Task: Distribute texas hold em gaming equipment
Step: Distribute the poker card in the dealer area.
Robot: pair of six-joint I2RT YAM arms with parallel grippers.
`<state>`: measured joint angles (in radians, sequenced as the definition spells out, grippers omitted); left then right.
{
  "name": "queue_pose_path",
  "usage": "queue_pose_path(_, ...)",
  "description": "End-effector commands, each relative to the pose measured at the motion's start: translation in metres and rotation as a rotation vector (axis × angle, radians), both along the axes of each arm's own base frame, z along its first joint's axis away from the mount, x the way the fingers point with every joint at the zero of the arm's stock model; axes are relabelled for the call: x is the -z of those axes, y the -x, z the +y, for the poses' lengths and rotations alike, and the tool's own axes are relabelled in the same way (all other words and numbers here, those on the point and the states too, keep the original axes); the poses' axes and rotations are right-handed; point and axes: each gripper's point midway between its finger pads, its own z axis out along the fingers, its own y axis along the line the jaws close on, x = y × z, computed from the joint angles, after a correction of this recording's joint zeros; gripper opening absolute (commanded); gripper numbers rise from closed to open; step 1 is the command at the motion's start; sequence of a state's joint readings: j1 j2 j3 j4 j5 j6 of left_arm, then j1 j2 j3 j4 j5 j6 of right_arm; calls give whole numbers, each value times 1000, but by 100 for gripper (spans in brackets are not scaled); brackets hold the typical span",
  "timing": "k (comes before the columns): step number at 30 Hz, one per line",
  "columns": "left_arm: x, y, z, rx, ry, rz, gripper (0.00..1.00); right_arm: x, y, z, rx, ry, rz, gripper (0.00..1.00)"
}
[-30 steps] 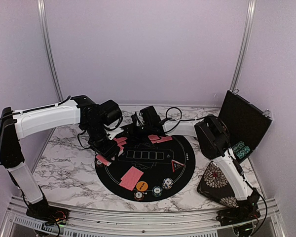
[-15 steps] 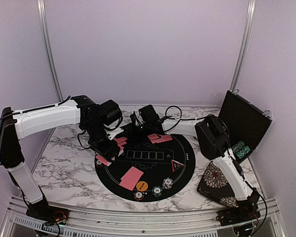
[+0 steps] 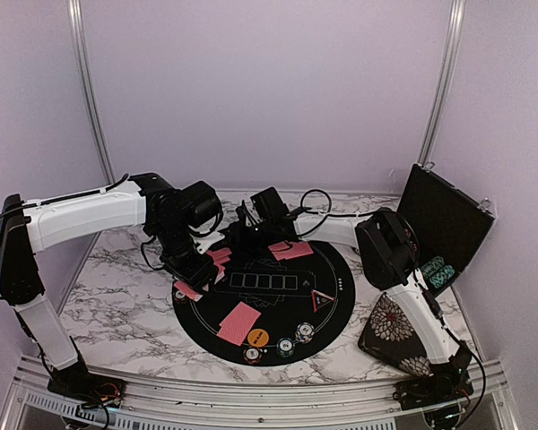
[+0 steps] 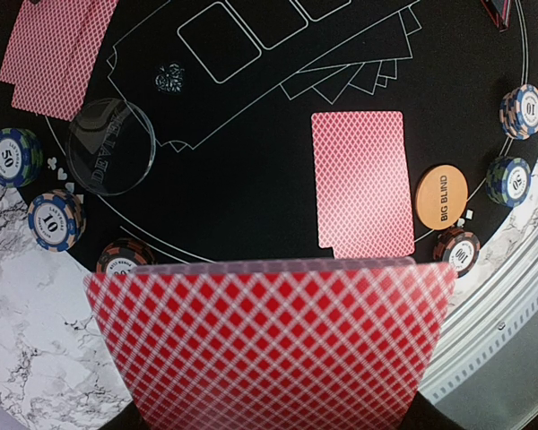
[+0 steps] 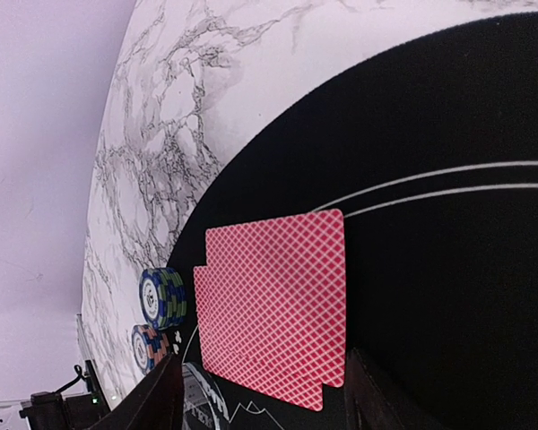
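Held card deck (image 4: pixel 269 349) in left end effector (image 3: pixel 191 271). Had right end effector (image 5: pixel 267 391) wide, empty, two cards (image 5: pixel 273 305) flat on mat (image 5: pixel 448 287) between its fingers (image 5: pixel 166 399).

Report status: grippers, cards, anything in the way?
Left gripper shut on the card deck. Right gripper open over two face-down cards, flat at the far side of the mat. Chip stacks close beside that pair; nothing on top of it.
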<state>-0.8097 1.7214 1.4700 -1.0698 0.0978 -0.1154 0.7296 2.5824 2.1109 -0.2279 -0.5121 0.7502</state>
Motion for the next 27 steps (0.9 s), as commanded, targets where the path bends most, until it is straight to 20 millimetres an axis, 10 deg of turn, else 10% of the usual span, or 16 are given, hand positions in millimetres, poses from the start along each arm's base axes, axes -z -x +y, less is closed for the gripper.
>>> queue_pose_path(1, -8, 2, 0, 0, 25, 1, 44, -14, -1, 6, -4, -1, -14, 59)
queue_pose_path(27, -7, 4, -2, 8, 21, 1, 44, -37, -7, -19, 24, -24, -33, 63)
